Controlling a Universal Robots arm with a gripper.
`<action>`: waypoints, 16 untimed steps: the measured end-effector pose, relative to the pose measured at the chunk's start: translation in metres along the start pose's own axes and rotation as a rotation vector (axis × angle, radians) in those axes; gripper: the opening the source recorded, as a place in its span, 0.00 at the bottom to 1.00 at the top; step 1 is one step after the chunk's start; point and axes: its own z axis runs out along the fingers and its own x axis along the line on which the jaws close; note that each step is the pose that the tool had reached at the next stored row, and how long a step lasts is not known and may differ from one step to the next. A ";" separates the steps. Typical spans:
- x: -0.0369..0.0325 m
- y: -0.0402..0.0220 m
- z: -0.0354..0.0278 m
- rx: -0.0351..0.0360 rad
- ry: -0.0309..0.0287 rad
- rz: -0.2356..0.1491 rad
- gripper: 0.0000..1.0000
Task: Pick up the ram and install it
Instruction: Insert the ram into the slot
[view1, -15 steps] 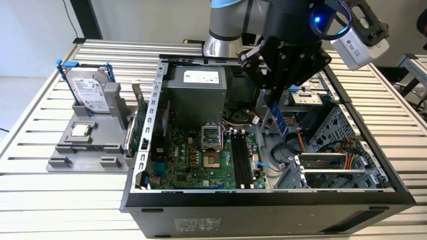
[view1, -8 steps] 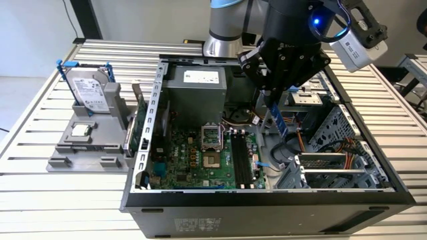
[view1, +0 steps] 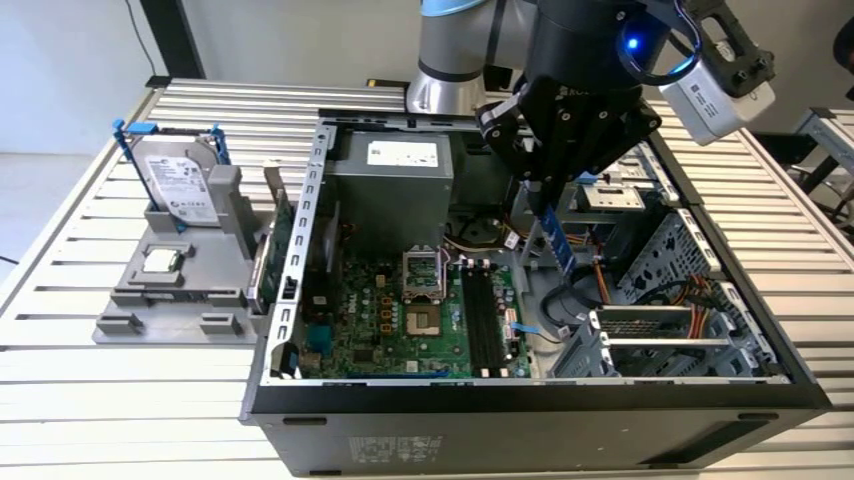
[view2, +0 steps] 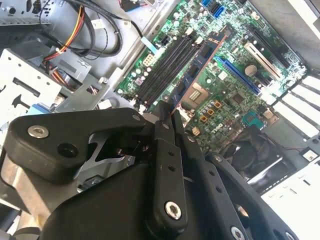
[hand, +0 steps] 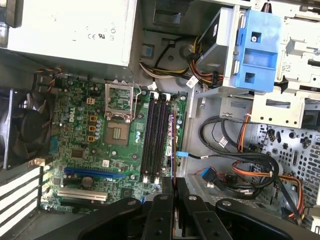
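Installation in mid-air: the gripper (view1: 545, 195) of a single robot arm hangs over an open computer case (view1: 534, 400) standing in the middle of a slatted desk (view1: 67, 400). Its fingers (view2: 165, 150) are closed tight on the ram (view2: 198, 71), pinching its upper long edge so that the slim stick lies roughly level above the motherboard (hand: 80, 140). The ram is clear of the board and touches nothing but the fingers. In the first wrist view it shows edge-on, seemingly just beside the black slots (hand: 155, 135) rather than squarely over one, on the side nearer the drive bays.

That apparent offset is the main hazard. A stick lowered out of line with a slot would land on the slot wall or the bare board and could bend, chip or be levered out of the grip. Held by its upper edge alone, the ram may also pivot between the fingers under any sideways push. Loose cables (hand: 250, 176) lie near the slots and could snag the stick. A hard drive (view1: 180, 185) waits in a holder near the desk edge at the exterior view's left.
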 end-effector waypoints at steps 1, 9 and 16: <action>0.0000 0.0000 0.0000 0.0000 0.0000 0.000 0.00; 0.0001 0.0000 0.0062 -0.0037 0.0264 0.000 0.00; 0.0006 0.0001 0.0188 -0.0036 0.0265 0.000 0.00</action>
